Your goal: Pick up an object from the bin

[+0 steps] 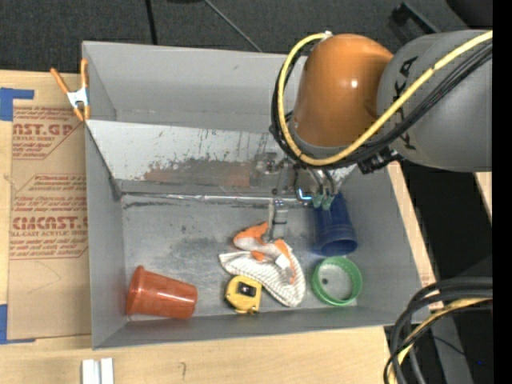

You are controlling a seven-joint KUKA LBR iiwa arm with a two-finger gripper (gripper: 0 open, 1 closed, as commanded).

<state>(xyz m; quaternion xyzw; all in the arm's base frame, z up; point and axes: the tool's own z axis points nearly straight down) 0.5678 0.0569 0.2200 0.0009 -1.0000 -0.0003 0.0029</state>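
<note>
Where the grey bin [180, 86] nears its front-left corner, an orange cup [160, 296] lies on its side. Right of it sits a yellow tape measure [243, 294], touching a crumpled white cloth with orange patches [276, 270] at the middle front. The gripper [278, 218] hangs over that cloth's orange upper end; whether it is spread or closed cannot be told. Further right lie a green ring [318, 285] and, just behind it, a dark blue cup [332, 226].
</note>
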